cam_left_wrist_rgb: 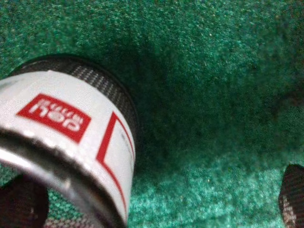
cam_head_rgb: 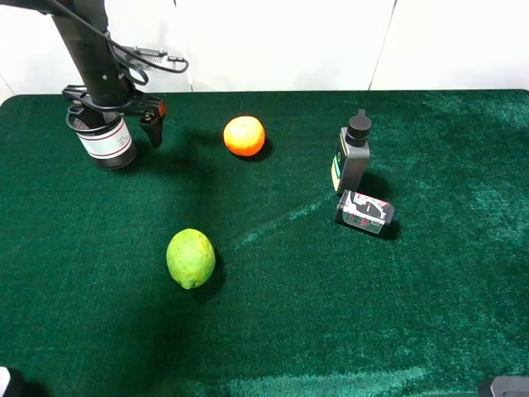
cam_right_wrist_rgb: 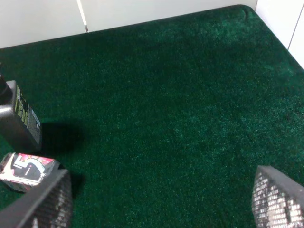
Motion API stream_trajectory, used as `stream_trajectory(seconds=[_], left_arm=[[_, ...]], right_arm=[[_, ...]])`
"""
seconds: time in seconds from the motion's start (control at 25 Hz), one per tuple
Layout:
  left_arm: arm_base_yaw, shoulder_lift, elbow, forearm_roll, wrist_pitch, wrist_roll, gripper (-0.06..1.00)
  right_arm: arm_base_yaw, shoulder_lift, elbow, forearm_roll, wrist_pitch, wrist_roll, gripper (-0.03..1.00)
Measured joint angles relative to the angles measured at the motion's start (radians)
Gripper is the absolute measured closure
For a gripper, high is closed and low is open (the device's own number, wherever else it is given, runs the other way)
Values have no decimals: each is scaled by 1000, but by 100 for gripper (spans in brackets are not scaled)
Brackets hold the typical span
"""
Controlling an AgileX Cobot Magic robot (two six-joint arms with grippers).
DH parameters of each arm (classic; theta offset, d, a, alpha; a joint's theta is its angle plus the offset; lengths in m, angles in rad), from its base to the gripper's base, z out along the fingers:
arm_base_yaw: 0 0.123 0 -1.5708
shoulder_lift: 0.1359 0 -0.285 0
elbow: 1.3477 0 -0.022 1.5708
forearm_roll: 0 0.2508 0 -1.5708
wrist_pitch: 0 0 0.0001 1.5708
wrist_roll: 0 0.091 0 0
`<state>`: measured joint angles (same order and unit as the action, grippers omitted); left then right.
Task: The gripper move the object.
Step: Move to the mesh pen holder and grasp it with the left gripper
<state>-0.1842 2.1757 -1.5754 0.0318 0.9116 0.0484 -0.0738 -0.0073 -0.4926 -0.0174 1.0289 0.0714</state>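
Note:
The pen cup (cam_head_rgb: 107, 142) is black wire mesh with a white band and red stripes. It stands upright at the far left of the green table. My left gripper (cam_head_rgb: 113, 124) is open and straddles the cup's right wall, one finger (cam_head_rgb: 153, 128) to its right and the other inside the cup's mouth. In the left wrist view the cup (cam_left_wrist_rgb: 71, 137) fills the left side, close to one fingertip (cam_left_wrist_rgb: 23, 209) and far from the other (cam_left_wrist_rgb: 292, 194). My right gripper (cam_right_wrist_rgb: 159, 202) is open and empty above bare cloth.
An orange (cam_head_rgb: 244, 136) lies right of the cup. A green lime (cam_head_rgb: 191, 258) sits nearer the front. A grey bottle with a black cap (cam_head_rgb: 353, 155) and a small patterned jar (cam_head_rgb: 364, 212) on its side are at the right, and both show in the right wrist view (cam_right_wrist_rgb: 21, 121) (cam_right_wrist_rgb: 26, 171).

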Motion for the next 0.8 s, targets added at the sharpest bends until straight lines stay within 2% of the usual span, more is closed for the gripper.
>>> stream_trajectory(seconds=[0.36,0.72,0.8], left_arm=[[0,23,0,0,-12,12,2],[0,24,1,0,-21,15,12],[0,24,1,0,-22,15,18]], right_arm=[[0,0,0,0,0,0,40],[0,0,0,0,0,0,40],[0,0,0,0,0,0,40]])
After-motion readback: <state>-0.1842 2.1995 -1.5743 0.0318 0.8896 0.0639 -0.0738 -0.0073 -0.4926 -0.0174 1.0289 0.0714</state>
